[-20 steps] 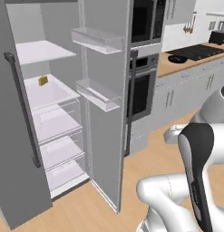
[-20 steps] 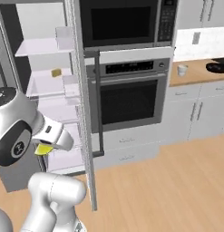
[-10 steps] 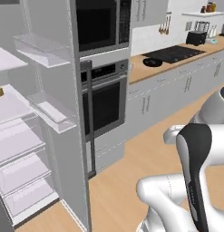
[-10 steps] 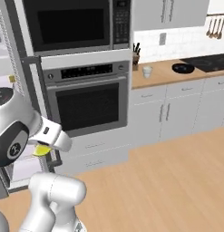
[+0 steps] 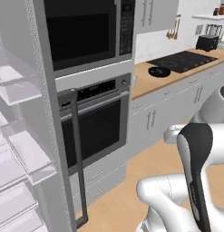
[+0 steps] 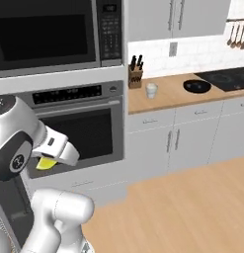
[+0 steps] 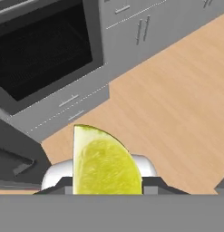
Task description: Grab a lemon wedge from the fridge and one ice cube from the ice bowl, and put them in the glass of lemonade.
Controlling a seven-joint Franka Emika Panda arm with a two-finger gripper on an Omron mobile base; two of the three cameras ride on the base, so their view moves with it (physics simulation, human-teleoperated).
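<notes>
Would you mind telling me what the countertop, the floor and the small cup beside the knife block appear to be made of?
The countertop looks like matte wood or wood laminate: a warm, even tan. The floor looks like light wooden planks, with faint lengthwise grain lines. The cup seems to be pale translucent glass or plastic; it is too small to tell which. The knife block looks like brown wood.

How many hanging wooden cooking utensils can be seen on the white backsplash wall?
4 long wooden utensils hang side by side from a rail at the upper right of the right base view, above the black cooktop. More may be hidden beyond the picture's edge.
</notes>
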